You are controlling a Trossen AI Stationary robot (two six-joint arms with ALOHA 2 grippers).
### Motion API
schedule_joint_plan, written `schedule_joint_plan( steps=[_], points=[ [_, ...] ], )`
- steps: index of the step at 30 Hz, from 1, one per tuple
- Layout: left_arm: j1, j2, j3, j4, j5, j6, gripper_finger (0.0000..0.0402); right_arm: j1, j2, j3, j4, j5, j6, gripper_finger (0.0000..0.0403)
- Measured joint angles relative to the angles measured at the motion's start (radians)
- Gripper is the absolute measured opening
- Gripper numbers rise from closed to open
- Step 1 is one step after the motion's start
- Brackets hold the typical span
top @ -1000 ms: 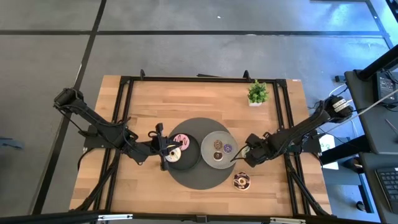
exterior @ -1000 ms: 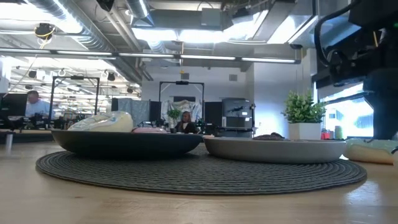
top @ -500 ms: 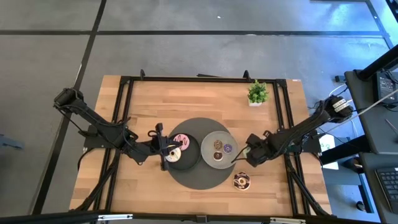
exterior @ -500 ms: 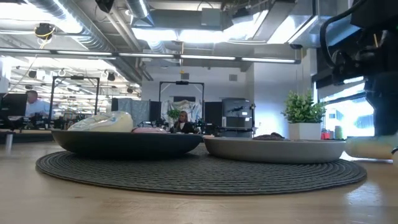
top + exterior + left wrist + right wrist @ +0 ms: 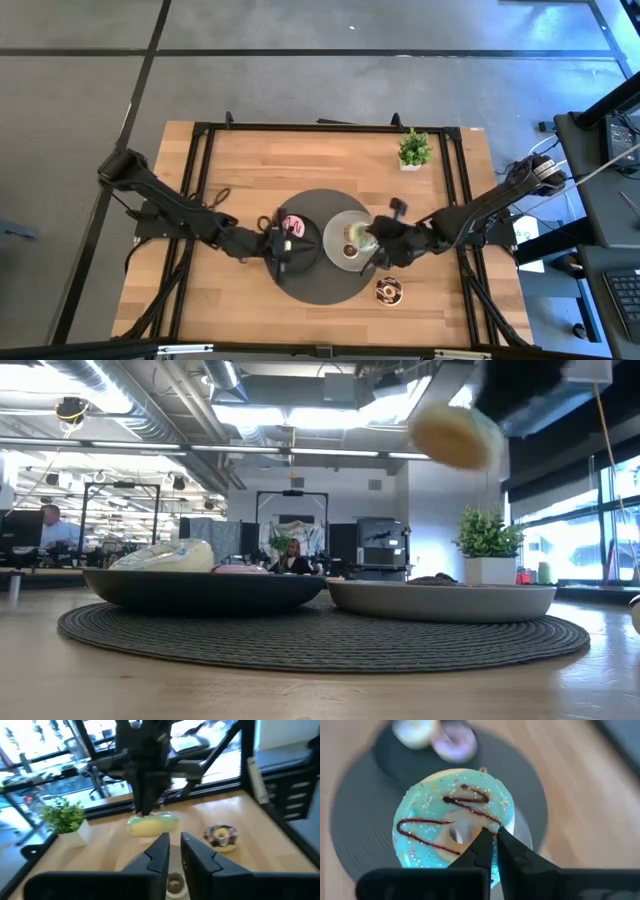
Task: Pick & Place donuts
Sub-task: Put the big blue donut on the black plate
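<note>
While the right gripper (image 5: 494, 836) pinches the blue-iced donut (image 5: 451, 830) above the grey plate (image 5: 338, 226) | we see the left gripper (image 5: 173, 849) nearly closed, empty, over the dark plate (image 5: 305, 258) | sprinkled donut (image 5: 389, 291) on table (image 5: 230, 170) nearby

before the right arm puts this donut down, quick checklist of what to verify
1. Right gripper shut on the blue iced donut: ok.
2. Donut lifted clear above the grey plate: ok.
3. Free spot on the grey plate, which already holds small donuts: cannot tell.
4. Left gripper out of the way, over the dark plate: ok.
5. Sprinkled donut on the table, not in the path: ok.
</note>
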Motion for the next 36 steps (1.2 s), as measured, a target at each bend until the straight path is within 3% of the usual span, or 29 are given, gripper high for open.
schedule_joint_plan(
  steps=[4,8,15,20,27,36],
  points=[
    [0.013,0.104,0.084,-0.014,-0.045,0.068,0.008,-0.009,0.054,0.024,0.188,0.07,-0.241,0.0017],
    [0.012,0.183,0.167,-0.018,-0.224,0.01,0.0119,-0.023,0.113,0.038,0.275,0.173,-0.368,0.0015],
    [-0.006,0.259,0.242,-0.058,-0.489,-0.094,0.0157,-0.027,0.187,0.053,0.312,0.408,-0.404,0.0016],
    [0.009,0.289,0.244,-0.061,-0.566,-0.196,0.0162,-0.027,0.237,0.053,0.414,0.537,-0.451,0.0016],
    [0.036,0.307,0.244,-0.061,-0.602,-0.253,0.0159,-0.026,0.278,0.053,0.617,0.561,-0.606,0.0016],
    [0.034,0.306,0.244,-0.068,-0.696,-0.234,0.0157,0.009,0.278,0.053,0.661,0.563,-0.633,0.0016]
  ],
)
